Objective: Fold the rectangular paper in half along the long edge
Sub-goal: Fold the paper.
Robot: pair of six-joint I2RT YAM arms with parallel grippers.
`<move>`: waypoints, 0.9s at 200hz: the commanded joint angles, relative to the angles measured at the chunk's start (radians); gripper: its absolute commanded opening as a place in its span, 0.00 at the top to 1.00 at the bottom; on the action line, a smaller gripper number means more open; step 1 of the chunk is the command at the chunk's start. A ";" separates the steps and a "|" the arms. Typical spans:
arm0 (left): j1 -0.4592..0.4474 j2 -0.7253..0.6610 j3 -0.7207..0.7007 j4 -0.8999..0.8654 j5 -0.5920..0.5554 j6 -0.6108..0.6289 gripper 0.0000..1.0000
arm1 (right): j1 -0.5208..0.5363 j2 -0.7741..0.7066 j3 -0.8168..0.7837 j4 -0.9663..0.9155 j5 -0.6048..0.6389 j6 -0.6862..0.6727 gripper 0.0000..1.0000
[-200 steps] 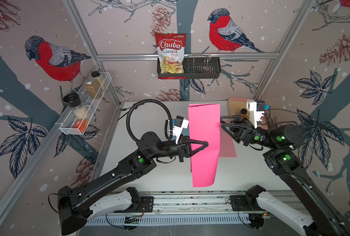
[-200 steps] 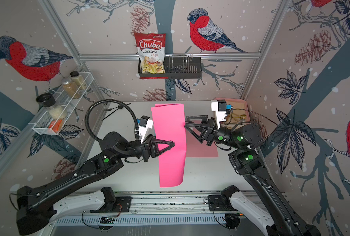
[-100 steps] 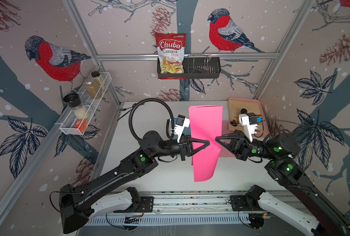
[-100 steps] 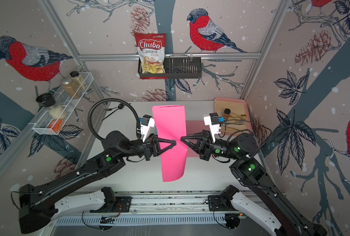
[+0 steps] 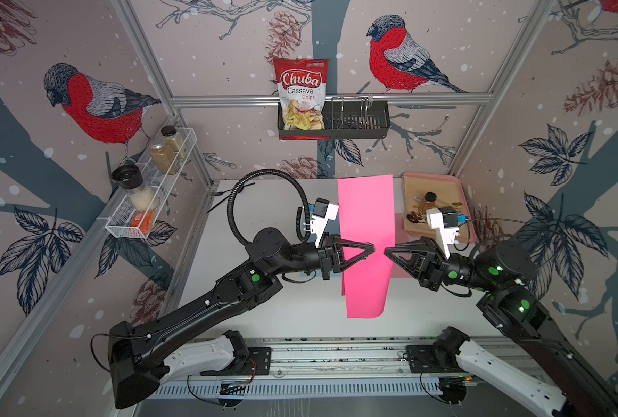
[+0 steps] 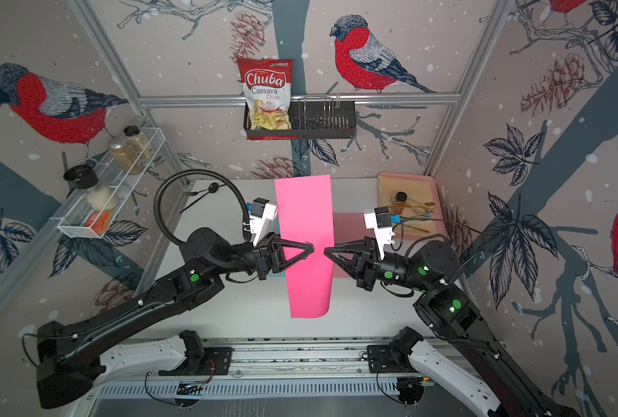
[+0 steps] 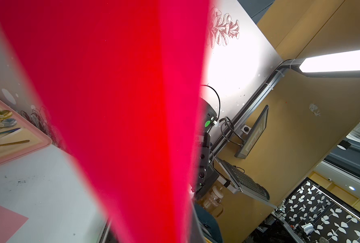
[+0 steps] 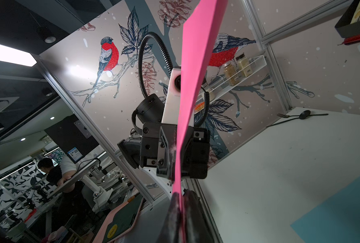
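The pink rectangular paper (image 5: 367,213) (image 6: 305,213) is held off the white table, its long side running from back to front and its near end curling. My left gripper (image 5: 371,248) (image 6: 312,247) reaches in over the left long edge and is shut on the sheet. My right gripper (image 5: 387,251) (image 6: 326,252) faces it, shut on the right long edge, and the tips are a short gap apart. In the right wrist view the paper (image 8: 193,73) stands edge-on, pinched in my right gripper (image 8: 182,202). The paper (image 7: 122,105) covers a broad band of the left wrist view and hides the left jaws.
A pink tray (image 5: 459,187) with cutlery and a small bottle sits at the back right. A pale pink sheet (image 6: 347,225) and a light blue sheet (image 8: 343,210) lie on the table. A black spoon and fork (image 6: 206,191) lie back left. A wire shelf of jars (image 5: 148,195) hangs on the left wall.
My right gripper came from the paper's far right corner toward the middle and shut on the right long edge, opposite the left gripper. The left gripper kept its hold.
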 commanded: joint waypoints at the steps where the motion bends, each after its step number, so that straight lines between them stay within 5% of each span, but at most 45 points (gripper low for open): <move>1: -0.004 0.003 0.008 0.057 0.019 -0.011 1.00 | 0.000 -0.006 0.008 -0.002 0.006 -0.022 0.97; 16: -0.005 0.005 0.008 0.052 0.019 -0.008 1.00 | 0.000 -0.007 0.010 -0.002 -0.001 -0.021 0.96; 37: -0.005 0.001 0.008 0.044 0.016 -0.002 1.00 | -0.001 0.003 0.017 -0.025 -0.005 -0.024 0.78; 64: -0.005 -0.001 0.036 0.043 0.014 0.002 1.00 | 0.000 0.005 0.004 -0.017 -0.044 -0.014 1.00; 95: -0.004 -0.005 0.029 0.048 0.005 0.006 1.00 | 0.001 -0.004 -0.006 -0.021 -0.064 0.000 0.89; 119: -0.005 -0.013 0.029 0.047 -0.001 0.007 1.00 | 0.001 -0.012 -0.007 -0.020 -0.084 0.001 1.00; 149: -0.005 -0.018 0.035 0.029 -0.008 0.015 1.00 | 0.001 -0.022 0.001 -0.031 -0.092 0.006 0.92; 180: -0.004 -0.019 0.037 0.021 -0.009 0.018 1.00 | 0.003 -0.028 0.000 -0.035 -0.130 0.009 1.00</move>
